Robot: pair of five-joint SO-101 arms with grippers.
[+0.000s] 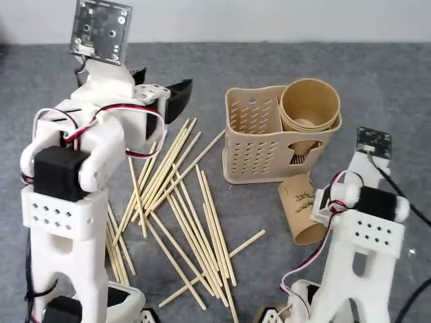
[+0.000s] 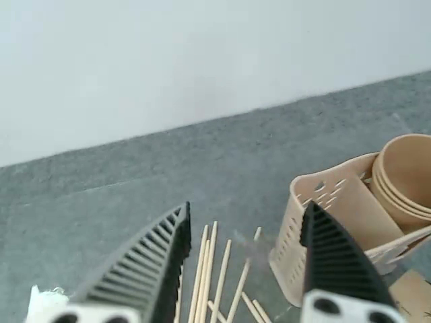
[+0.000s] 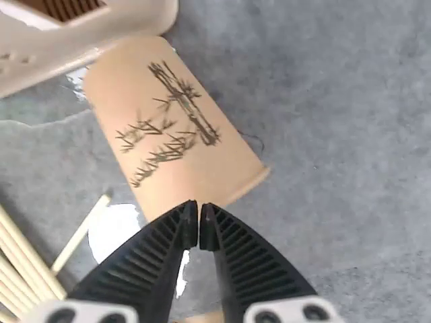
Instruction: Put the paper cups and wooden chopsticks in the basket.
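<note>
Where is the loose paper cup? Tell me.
In the high view the loose paper cup lies on its side in front of the basket, right side, by the shut right gripper.

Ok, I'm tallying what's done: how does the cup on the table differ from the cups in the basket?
The loose cup lies on its side outside the basket; the stacked cups stand upright in one compartment. The loose cup is single; the stacked cups are nested. Both are tan.
</note>
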